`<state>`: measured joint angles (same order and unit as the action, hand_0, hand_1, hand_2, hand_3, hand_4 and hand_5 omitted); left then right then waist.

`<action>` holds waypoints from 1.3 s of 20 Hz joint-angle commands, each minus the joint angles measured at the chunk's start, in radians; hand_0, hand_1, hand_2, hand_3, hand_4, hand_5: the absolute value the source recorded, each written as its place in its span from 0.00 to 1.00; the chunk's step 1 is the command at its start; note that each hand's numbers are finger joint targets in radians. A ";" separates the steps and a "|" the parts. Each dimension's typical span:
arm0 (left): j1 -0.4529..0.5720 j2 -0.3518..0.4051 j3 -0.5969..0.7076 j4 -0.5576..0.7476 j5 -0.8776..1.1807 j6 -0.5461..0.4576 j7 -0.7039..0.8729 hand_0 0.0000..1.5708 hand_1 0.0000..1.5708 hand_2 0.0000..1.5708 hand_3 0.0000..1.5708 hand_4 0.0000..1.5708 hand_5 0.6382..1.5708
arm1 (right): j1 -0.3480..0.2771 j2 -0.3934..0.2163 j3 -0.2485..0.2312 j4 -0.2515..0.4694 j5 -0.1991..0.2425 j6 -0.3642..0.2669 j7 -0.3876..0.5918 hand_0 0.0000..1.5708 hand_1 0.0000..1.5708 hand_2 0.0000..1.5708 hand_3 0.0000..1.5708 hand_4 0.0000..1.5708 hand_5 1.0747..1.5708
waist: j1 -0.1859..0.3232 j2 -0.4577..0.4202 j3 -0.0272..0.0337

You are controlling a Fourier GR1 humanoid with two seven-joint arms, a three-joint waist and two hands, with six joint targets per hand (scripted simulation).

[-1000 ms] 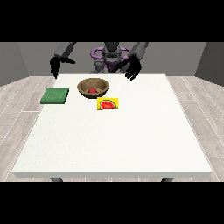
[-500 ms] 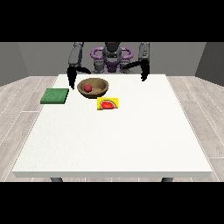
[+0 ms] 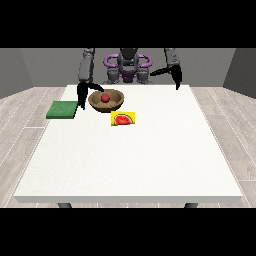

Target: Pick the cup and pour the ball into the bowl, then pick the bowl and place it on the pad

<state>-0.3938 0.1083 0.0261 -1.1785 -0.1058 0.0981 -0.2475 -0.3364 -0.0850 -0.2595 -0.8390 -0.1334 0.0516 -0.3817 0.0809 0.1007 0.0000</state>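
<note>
- A white table is being shown, with the robot at its far edge.
- A red ball is being held inside a brown bowl.
- A green pad is lying left of the bowl.
- A yellow watermelon card is lying just in front of the bowl.
- The hand at the view's left is being held beside the bowl.
- The hand at the view's right is being held above the table's far edge.

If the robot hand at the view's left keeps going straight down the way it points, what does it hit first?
Probably the bare table, between the pad and the bowl. The robot hand points downward; depth is unclear.
</note>
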 commanded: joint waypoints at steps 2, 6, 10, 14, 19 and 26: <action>0.047 0.004 0.001 -0.021 0.006 -0.032 -0.052 0.00 0.00 0.00 0.00 0.00 0.99 | -0.073 0.003 -0.003 0.119 0.007 -0.045 -0.069 0.00 0.00 0.00 0.00 0.07 0.99 | 0.018 0.026 0.0003; 0.043 0.014 -0.001 -0.081 0.011 -0.057 0.016 0.00 0.00 0.00 0.00 0.00 0.99 | -0.081 0.009 0.014 0.219 0.018 -0.029 -0.145 0.00 0.00 0.00 0.00 0.08 0.98 | 0.020 0.016 0.0004; 0.000 0.029 0.012 -0.099 0.018 -0.056 0.031 0.00 0.00 0.00 0.00 0.00 0.99 | -0.066 0.025 -0.068 0.259 -0.067 -0.060 -0.038 0.00 0.00 0.00 0.00 0.30 0.95 | 0.037 0.052 0.0011; -0.022 0.039 0.009 -0.123 0.036 -0.092 -0.005 0.00 0.00 0.00 0.00 0.30 0.99 | 0.014 -0.043 0.000 0.275 0.111 -0.291 -0.058 1.00 1.00 1.00 0.69 0.54 0.87 | 0.106 0.118 -0.0019; -0.025 0.017 -0.014 -0.099 0.033 -0.105 -0.016 0.00 0.00 0.00 0.00 0.45 0.94 | 0.009 -0.070 0.072 0.230 0.252 -0.498 0.021 1.00 1.00 1.00 0.95 0.59 0.98 | 0.134 0.107 -0.0055; 0.093 0.057 0.072 0.046 0.074 -0.116 -0.018 0.00 0.00 0.00 0.00 0.62 0.84 | -0.015 -0.070 0.195 0.115 0.334 -0.482 0.411 1.00 1.00 1.00 0.60 0.54 0.98 | 0.006 -0.160 -0.0046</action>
<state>-0.3690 0.1392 0.0565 -1.2044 -0.0555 0.0011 -0.2492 -0.3608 -0.1679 -0.1298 -0.7045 0.1499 -0.4204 -0.1787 0.1521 0.0465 -0.0206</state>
